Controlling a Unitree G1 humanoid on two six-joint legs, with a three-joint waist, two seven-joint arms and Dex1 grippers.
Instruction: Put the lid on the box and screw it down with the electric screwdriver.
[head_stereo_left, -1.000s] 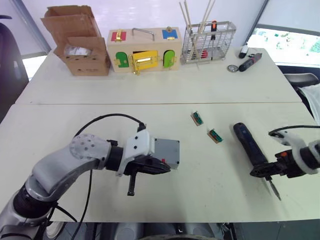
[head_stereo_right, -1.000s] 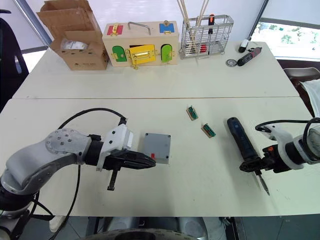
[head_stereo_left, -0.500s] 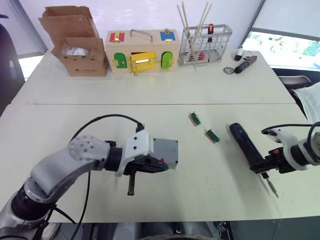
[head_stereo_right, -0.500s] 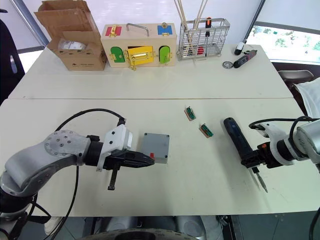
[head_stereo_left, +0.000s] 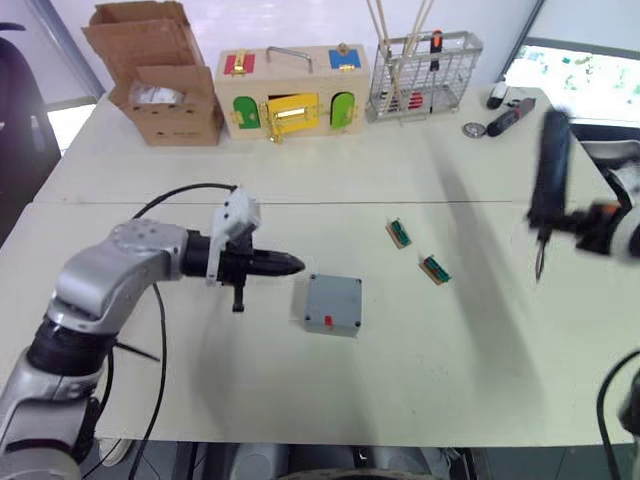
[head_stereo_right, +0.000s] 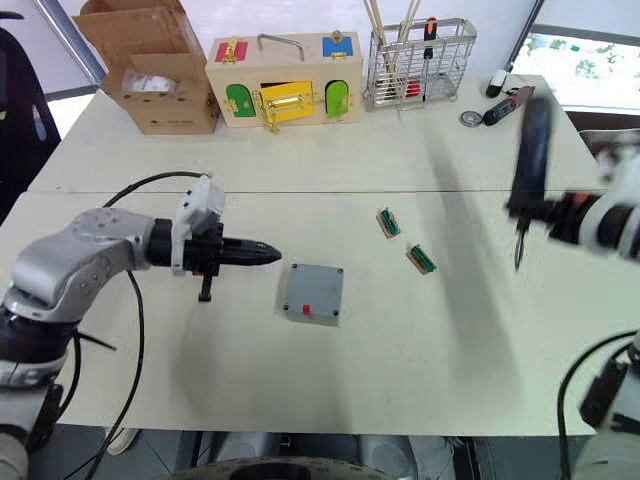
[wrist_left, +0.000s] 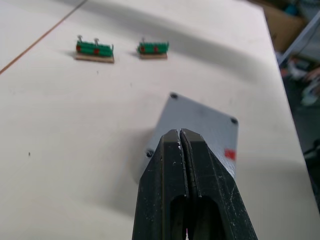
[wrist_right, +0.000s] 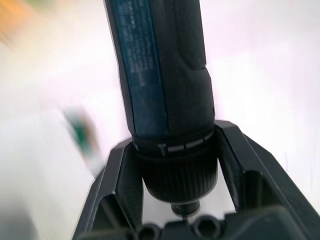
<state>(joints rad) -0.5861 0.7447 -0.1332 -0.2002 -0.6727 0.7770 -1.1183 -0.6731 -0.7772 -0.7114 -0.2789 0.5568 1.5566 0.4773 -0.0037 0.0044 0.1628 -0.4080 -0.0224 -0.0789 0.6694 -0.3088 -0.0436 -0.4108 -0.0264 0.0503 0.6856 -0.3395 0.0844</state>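
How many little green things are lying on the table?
2. One green piece lies near the table's middle seam; the other green piece lies just beside it, nearer the robot's right, both beyond the grey box.

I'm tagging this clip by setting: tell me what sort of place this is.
Probably a robotics lab or test workspace: pale tables hold practice props, namely a wooden latch box with coloured doors, a wire rack of tools and an open cardboard box.

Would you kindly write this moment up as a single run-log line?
left claw: shut, empty, beside box | lid: on box | right claw: shut on electric screwdriver, held upright above table, bit down
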